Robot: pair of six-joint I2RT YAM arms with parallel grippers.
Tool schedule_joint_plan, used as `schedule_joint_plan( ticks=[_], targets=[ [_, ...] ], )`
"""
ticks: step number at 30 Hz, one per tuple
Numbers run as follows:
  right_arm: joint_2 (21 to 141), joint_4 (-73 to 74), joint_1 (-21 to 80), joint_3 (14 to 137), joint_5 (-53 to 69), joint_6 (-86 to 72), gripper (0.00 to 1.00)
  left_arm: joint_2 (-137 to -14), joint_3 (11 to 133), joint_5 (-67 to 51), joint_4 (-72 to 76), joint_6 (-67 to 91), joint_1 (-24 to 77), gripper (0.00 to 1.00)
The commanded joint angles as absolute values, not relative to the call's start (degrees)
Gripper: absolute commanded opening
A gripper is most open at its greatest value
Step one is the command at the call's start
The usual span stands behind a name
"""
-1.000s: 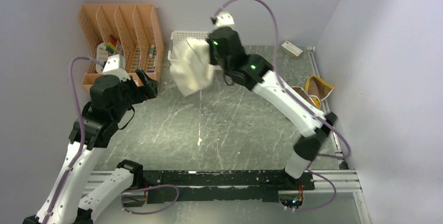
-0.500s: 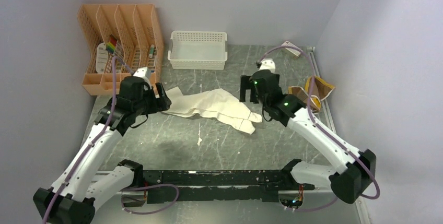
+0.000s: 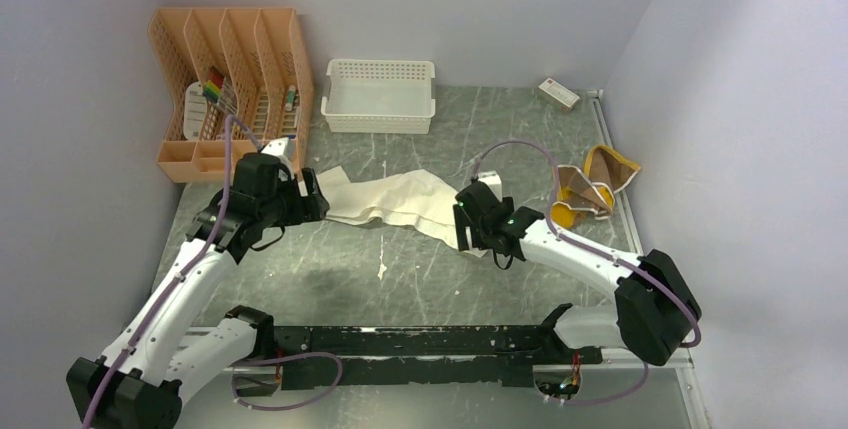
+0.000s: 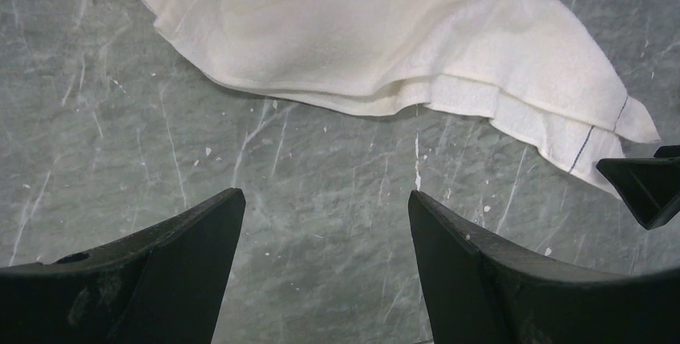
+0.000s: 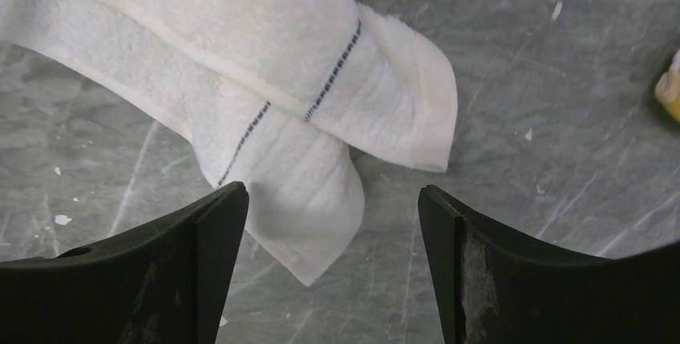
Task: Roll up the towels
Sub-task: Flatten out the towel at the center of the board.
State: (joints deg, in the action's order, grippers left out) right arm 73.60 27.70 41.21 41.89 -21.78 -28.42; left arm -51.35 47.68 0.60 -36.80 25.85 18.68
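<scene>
The white towel (image 3: pixel 390 199) lies crumpled and stretched out across the middle of the table, its thin dark stripe (image 5: pixel 329 71) at the right end. My left gripper (image 3: pixel 312 196) is open at the towel's left end; in the left wrist view its fingers (image 4: pixel 200 232) stand over bare table just short of the white towel (image 4: pixel 385 47). My right gripper (image 3: pixel 470 234) is open at the striped end, and a corner of the white towel (image 5: pixel 297 200) lies between its fingers, not gripped. The mustard-yellow towel (image 3: pixel 590 184) sits bunched against the right wall.
An orange file organiser (image 3: pixel 230 69) stands at the back left. A white lattice basket (image 3: pixel 380 94) is at the back middle, and a small box (image 3: pixel 558 94) lies at the back right. A metal rail (image 3: pixel 625 214) runs along the right wall.
The right gripper held the white towel up by the basket, then let it go onto the table and came down to its striped end. The left arm swung in to the other end.
</scene>
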Motion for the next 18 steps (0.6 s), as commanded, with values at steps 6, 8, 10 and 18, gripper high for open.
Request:
schedule_joint_plan(
  ticks=[6,8,10,18],
  targets=[
    [73.26,28.67,39.61,41.61,-24.23,-32.53,0.76,-52.8,46.44,-2.58,-33.36,24.33,18.37,0.86],
    [74.92,29.08,39.4,42.56,-25.36,-32.66,0.74,-52.42,46.42,-2.42,-33.31,24.37,18.37,0.86],
    [76.44,29.08,39.38,43.38,-26.62,-32.54,0.73,-52.08,46.37,-2.45,-33.31,24.35,18.41,0.87],
    [80.19,26.77,37.95,45.99,-28.98,-31.2,0.72,-52.37,46.4,-2.7,-33.24,24.18,18.37,0.86]
  ],
)
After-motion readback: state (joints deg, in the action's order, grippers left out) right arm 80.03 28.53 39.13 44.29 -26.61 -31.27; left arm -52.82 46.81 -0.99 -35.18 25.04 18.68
